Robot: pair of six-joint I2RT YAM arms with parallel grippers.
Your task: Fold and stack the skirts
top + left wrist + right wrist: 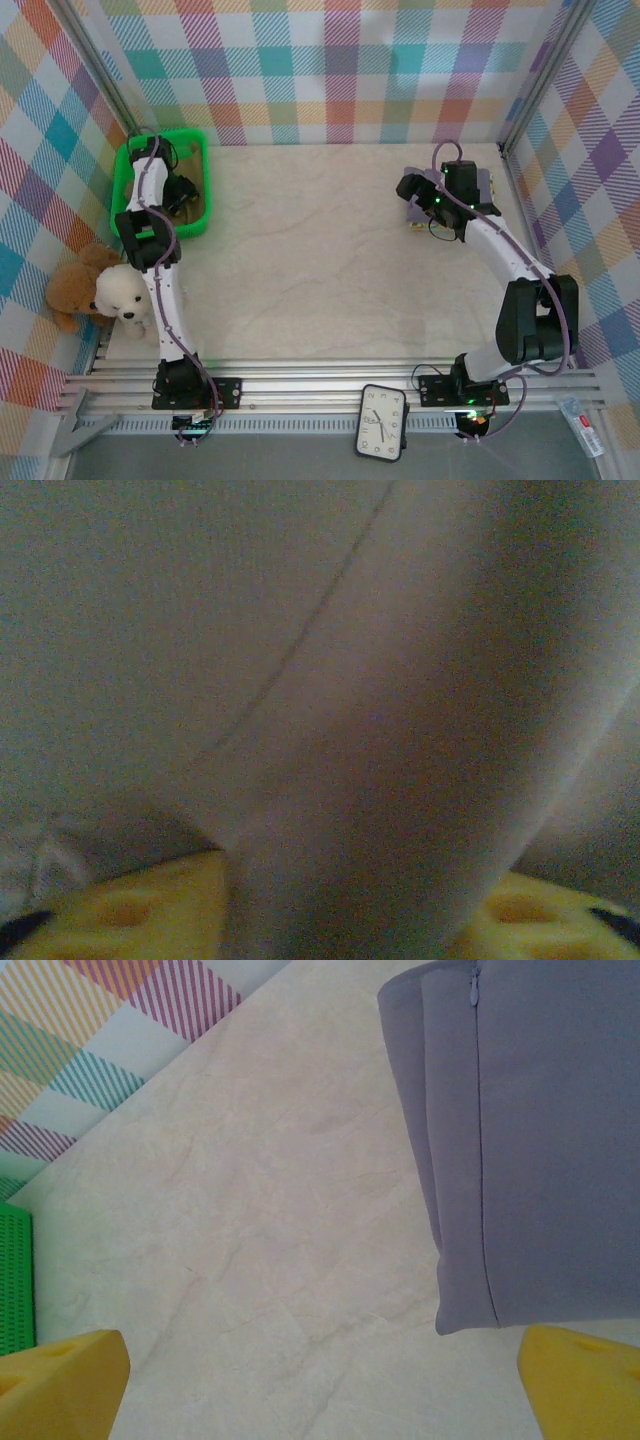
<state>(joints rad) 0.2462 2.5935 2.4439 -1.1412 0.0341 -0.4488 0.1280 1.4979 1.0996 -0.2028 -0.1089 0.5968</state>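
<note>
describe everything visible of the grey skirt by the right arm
The grey skirt is plain lavender-grey cloth, smooth and matte, folded flat in neat layers with stepped edges on one side, a long straight seam and a small zip pull. It lies on the pale marbled table, toward the far right. The right gripper hangs open above it, one yellow finger beside its corner; I cannot tell if they touch.

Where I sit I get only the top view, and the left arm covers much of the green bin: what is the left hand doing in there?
Observer: Pale cloth sits close to the wrist camera, a fold running down between the left hand's yellow fingers.
Operator: And the right hand?
Observer: The right hand is open above the table, nothing between its fingers.
Operator: The skirt beside it?
Observer: The grey-lavender skirt lies folded flat, zip facing up.
</note>
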